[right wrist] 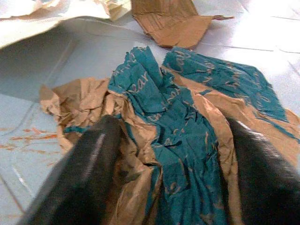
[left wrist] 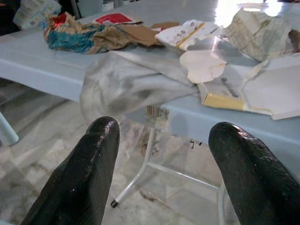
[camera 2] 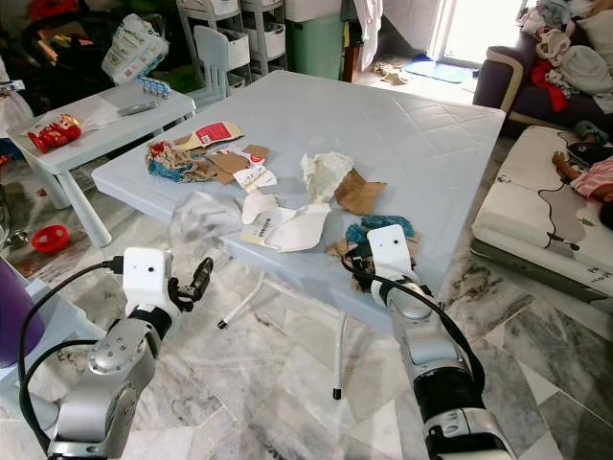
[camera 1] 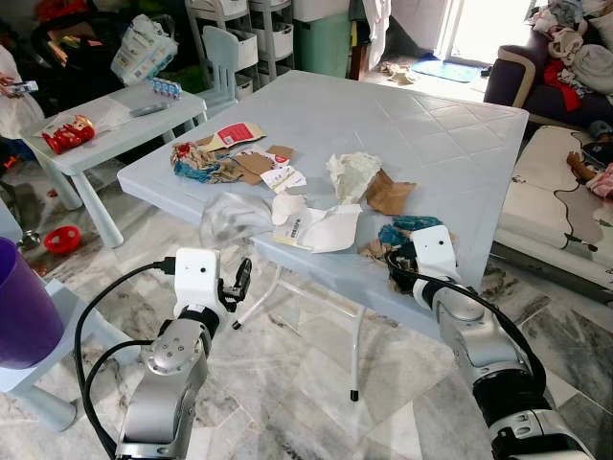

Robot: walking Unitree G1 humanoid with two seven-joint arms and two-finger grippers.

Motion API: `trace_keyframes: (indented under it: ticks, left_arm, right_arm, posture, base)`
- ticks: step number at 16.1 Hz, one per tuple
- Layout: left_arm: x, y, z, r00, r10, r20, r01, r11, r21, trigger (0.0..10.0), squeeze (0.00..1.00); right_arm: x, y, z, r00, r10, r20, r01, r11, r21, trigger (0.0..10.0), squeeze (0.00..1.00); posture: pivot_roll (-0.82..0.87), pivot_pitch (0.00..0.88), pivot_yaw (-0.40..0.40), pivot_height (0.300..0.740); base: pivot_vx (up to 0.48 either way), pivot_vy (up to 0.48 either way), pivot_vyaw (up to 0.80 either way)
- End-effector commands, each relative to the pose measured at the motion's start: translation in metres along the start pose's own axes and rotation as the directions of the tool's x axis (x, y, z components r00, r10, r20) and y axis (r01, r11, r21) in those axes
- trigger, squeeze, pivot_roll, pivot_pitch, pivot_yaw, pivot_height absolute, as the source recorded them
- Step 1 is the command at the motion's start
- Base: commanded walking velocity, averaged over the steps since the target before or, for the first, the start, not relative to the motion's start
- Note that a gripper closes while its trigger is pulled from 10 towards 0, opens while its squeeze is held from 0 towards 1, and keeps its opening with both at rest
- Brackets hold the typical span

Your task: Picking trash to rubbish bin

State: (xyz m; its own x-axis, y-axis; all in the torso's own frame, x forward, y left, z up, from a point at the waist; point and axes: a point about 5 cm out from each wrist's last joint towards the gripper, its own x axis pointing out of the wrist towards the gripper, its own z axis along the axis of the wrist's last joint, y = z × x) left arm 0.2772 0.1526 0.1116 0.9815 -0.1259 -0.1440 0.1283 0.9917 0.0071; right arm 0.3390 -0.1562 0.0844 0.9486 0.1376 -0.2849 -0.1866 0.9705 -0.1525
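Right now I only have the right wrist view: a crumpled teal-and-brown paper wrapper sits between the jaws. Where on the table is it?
Observer: The crumpled teal-and-brown paper wrapper lies at the near edge of the pale blue plastic table, toward the robot's right. The right jaws are open on either side of it.
Operator: And the left arm?
Observer: The left jaws are open, short of the table's near edge and slightly above its top. They face the clear plastic bag that hangs over that edge.
Operator: Any bin in sight?
Observer: A pale green plastic bin stands beyond the table's far side. I can't tell if it's the rubbish bin.
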Motion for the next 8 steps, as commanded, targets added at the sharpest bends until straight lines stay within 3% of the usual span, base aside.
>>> trace_keyframes:
  ticks: [1,8]
  left_arm:
    - [0.0011,0.0016,0.0092,0.999,-0.008,0.035,0.008,1.0,0.001,10.0,0.0]
    - [0.0024,-0.0007,0.0173,0.996,-0.039,0.085,0.039,0.999,0.004,10.0,0.0]
  right_arm:
    - [0.0011,0.0029,-0.0068,0.999,0.009,-0.037,-0.008,1.0,0.017,0.0,0.0]
    - [-0.0012,0.0056,-0.0032,1.0,-0.016,0.02,0.016,0.999,0.043,0.0,0.0]
  posture:
    - [0.08,0.0,0.024,0.74]
    - [0.09,0.0,0.026,0.74]
  base:
    - [0.0,0.0,0.0]
    - [0.0,0.0,0.0]
